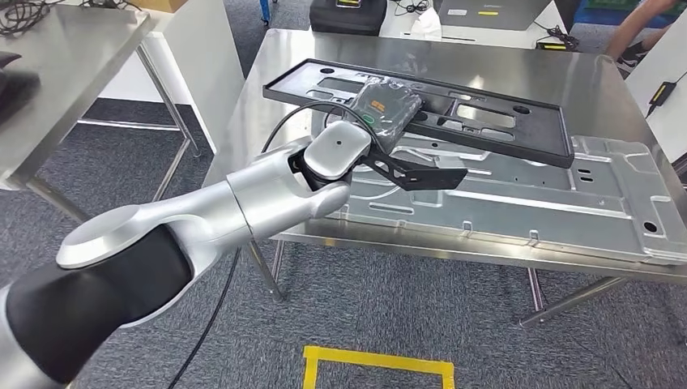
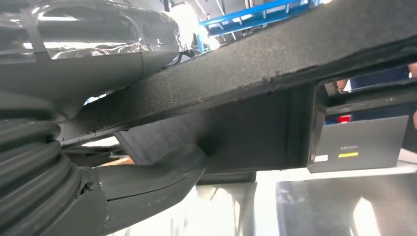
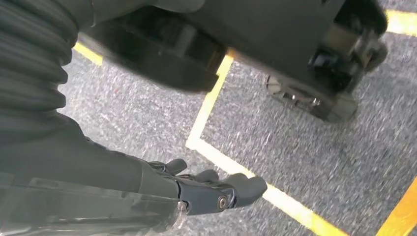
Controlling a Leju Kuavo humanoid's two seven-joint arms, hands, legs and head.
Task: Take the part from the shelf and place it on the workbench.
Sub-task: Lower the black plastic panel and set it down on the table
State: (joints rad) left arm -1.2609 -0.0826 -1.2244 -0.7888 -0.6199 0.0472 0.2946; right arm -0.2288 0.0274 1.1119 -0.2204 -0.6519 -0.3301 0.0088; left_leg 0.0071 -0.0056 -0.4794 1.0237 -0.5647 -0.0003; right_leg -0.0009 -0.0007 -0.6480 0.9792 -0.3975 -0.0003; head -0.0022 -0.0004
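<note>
— So where's the part?
— The long black plastic frame (image 1: 454,113) is over the steel workbench (image 1: 267,89), above a silver sheet-metal panel (image 1: 567,194); the left hand (image 1: 389,109) grips its near edge.
— Any writing?
— "Lenovo" on a grey laptop (image 2: 359,142), with a yellow sticker.
— The right hand (image 3: 216,189)?
— Fingers loosely apart, holding nothing, above yellow floor tape (image 3: 206,113).

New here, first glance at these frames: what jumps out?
The silver left arm reaching across the steel workbench, its left hand holding a long black frame part near the bench's middle. Beside it on the near side lies a large stamped metal panel. The right hand hangs over grey carpet with yellow tape lines.
</note>
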